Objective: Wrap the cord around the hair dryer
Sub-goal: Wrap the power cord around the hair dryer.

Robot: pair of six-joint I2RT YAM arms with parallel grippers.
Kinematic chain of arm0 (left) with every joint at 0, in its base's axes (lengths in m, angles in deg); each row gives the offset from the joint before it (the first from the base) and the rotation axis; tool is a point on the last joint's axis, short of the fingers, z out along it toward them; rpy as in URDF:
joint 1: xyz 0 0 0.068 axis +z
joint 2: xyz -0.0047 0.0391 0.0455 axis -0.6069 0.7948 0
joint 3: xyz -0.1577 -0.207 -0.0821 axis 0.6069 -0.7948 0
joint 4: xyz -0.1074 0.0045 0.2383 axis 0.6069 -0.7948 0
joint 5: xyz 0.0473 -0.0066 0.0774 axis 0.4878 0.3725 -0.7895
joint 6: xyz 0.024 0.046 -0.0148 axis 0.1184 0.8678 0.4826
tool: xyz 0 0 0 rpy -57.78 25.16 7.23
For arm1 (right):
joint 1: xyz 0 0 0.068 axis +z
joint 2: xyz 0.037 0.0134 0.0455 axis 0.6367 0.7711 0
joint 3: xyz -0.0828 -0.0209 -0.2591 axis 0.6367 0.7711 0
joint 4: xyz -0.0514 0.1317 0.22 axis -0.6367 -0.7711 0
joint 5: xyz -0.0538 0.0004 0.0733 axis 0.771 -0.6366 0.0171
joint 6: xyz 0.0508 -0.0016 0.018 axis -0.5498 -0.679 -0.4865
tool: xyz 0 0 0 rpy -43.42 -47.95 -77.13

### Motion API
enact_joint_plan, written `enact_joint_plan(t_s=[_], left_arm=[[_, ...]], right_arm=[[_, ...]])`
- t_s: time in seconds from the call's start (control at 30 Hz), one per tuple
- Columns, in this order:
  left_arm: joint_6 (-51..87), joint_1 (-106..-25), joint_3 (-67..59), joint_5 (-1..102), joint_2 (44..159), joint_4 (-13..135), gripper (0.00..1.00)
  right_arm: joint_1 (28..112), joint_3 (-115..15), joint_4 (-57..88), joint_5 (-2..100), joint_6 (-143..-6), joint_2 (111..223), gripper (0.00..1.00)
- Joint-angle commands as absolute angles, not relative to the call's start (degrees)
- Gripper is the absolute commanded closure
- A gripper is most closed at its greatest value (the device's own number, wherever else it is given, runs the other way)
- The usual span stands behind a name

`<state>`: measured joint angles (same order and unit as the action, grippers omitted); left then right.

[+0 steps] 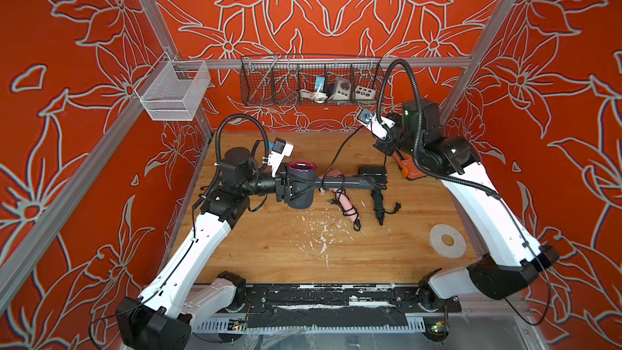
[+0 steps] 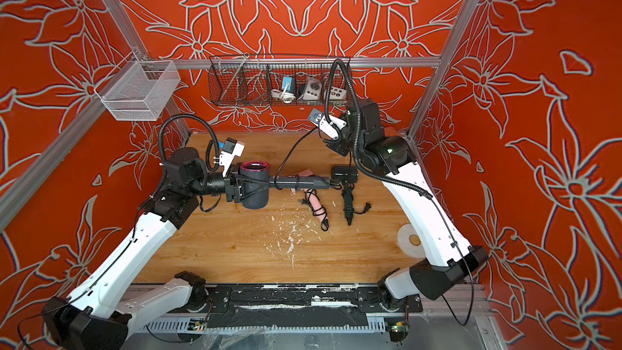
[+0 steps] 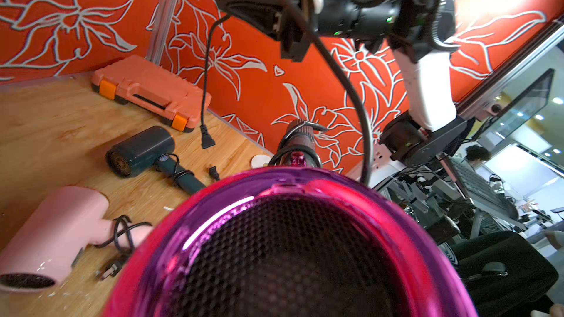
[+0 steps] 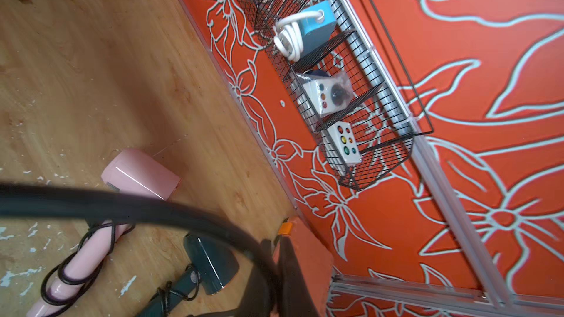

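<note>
**Top views.** My left gripper [image 1: 292, 190] is clamped across the barrel of the hair dryer [image 1: 360, 181]. The dryer hangs clear of the table [image 1: 269, 247], its handle level and passing directly over the pink dryer [image 1: 348, 205]. My right gripper [image 1: 383, 147] is pinched tight on the cord [image 1: 337, 154], raised beyond the pink dryer toward the back wall. From there the cord slopes down to the handle, where some cord is looped on.

**Left wrist view.** The magenta ring [image 3: 274, 184] fills the frame and shines. I judge the shell hard and slick, with the barrel as the heavy end. The hold there is sound, though the long handle will lever against it whenever the cord pulls. The plug [image 3: 207, 141] dangles free under my right gripper, past the pink dryer [image 3: 55, 233] and close to the dark dryer [image 3: 143, 150].

**Right wrist view.** The cord [image 4: 122, 205] crosses close to the lens, bowed rather than limp. I judge it rubbery and springy, apt to uncoil unless kept taut. It is best gripped as now, short of the plug.

**Room.** The air above the pink dryer [image 4: 140, 175] is open for circling the handle. Behind it stands the wall, with the wire basket [image 4: 381, 147] higher up. The dark dryer and the orange case [image 3: 146, 89] crowd the table beneath my right gripper. The pink dryer's own loose cord could catch the hanging plug.
</note>
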<state>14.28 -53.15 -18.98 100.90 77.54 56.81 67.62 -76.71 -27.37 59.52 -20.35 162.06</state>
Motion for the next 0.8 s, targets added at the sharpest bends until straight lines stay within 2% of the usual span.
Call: enact_joint_plan(t_s=[0.0,0.3,0.77], left_arm=[[6.8,-53.1,-18.4,105.7,76.4,70.1,1.0],[-7.5,-53.0,-16.3,104.9,80.8,88.2,1.0],[-13.5,-51.4,-9.6,97.4,88.9,96.4,1.0]], right_arm=[[63.9,-73.8,-24.4,51.0,-26.5,162.1,1.0],[58.1,-61.6,-13.3,34.3,-40.9,159.5,1.0],[57.7,-42.0,4.2,26.9,-58.8,151.7,1.0]])
